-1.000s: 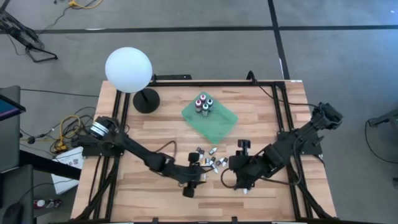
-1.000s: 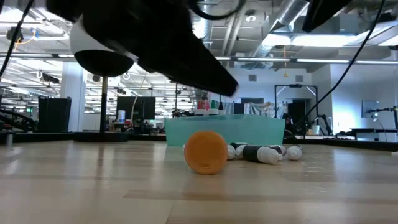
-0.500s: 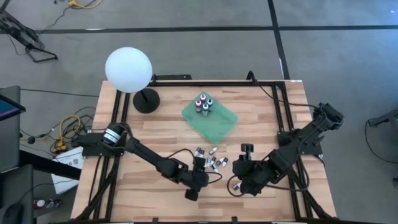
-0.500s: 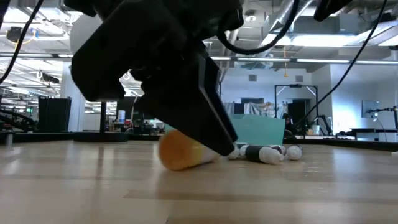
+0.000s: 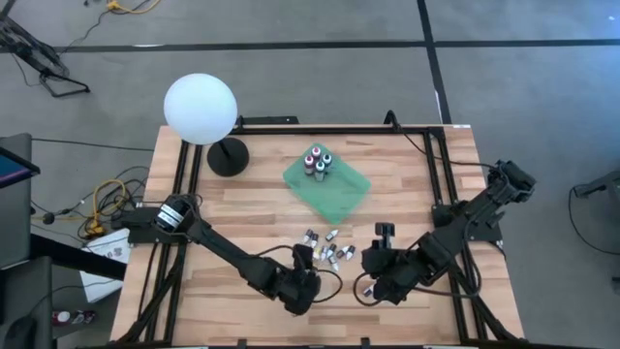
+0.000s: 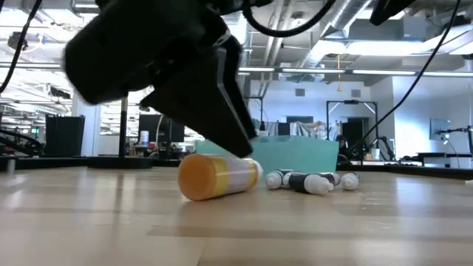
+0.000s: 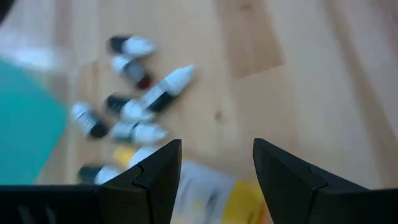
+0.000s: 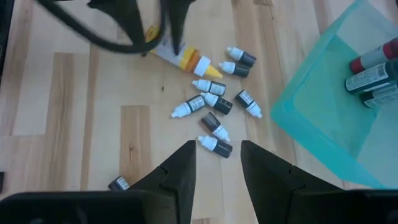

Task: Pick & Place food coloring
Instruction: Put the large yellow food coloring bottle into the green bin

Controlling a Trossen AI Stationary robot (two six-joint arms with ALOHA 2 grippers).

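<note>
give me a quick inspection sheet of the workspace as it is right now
surface: wooden table, bare planks over most of it
job's things: yellow bottle lying on its side by the left gripper; small dark bottles scattered loose near the table's middle; a few bottles standing on the green tray; one stray bottle apart from the rest
clutter: white globe lamp on a black base
grippers: left gripper low over the yellow bottle, jaws open astride it; right gripper raised near the scattered bottles, jaws apart, empty
cables: loose wires beside the table's left edge
surroundings: grey floor, open lab room behind
</note>
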